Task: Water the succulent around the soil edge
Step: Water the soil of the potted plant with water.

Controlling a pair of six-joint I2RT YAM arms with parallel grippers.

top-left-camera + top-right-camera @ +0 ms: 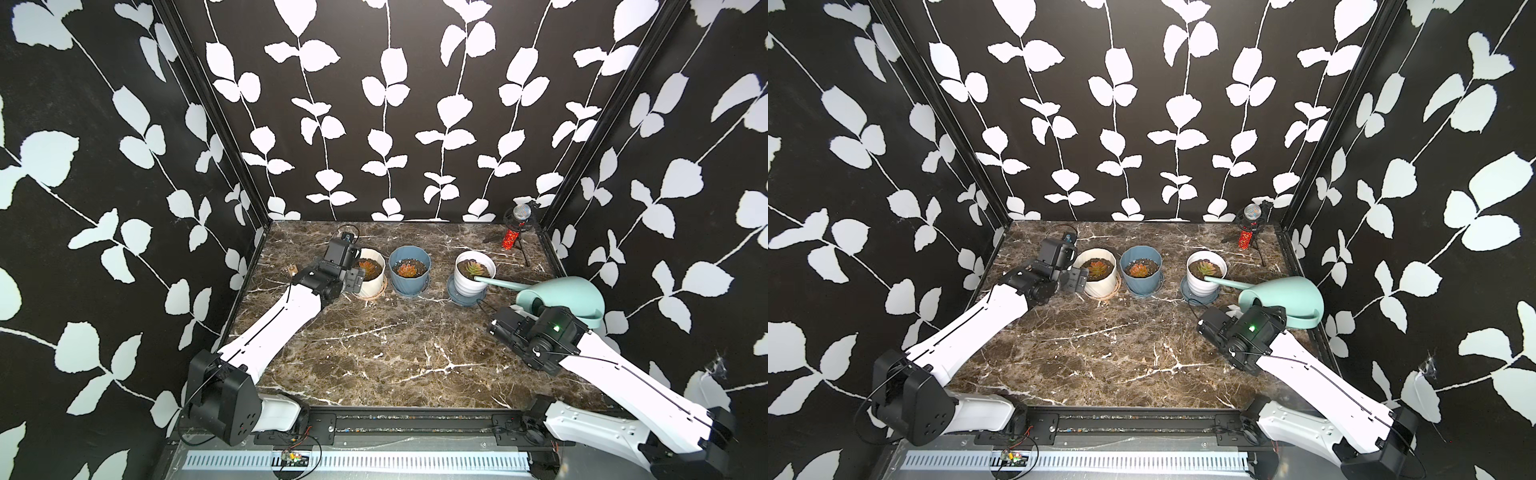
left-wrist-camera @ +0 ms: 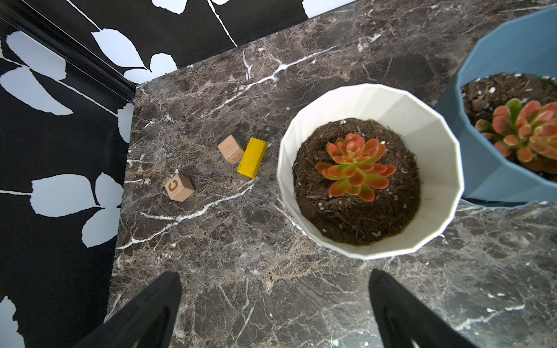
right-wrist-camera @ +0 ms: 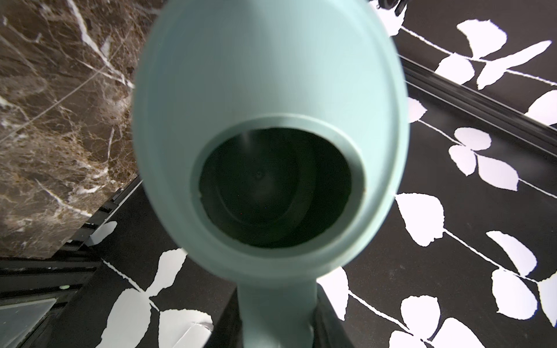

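A mint-green watering can (image 1: 569,297) (image 1: 1287,297) hangs tilted at the table's right side. Its long spout (image 1: 494,282) reaches down to the near right soil edge of a white ribbed pot (image 1: 465,286) holding a green succulent (image 1: 473,269) (image 1: 1205,268). No water stream shows. My right gripper (image 3: 277,316) is shut on the can's handle, and the can's dark filling hole (image 3: 274,186) fills the right wrist view. At the far left, my left gripper (image 2: 275,289) (image 1: 357,280) is open and holds nothing, just beside a cream pot (image 2: 446,168).
A cream pot (image 1: 370,286) and a blue pot (image 1: 409,286) (image 2: 497,60), each with an orange succulent, stand left of the white pot. Two wooden cubes (image 2: 179,187) and a yellow block (image 2: 252,157) lie in the far left corner. A microphone on a tripod (image 1: 521,214) stands at back right.
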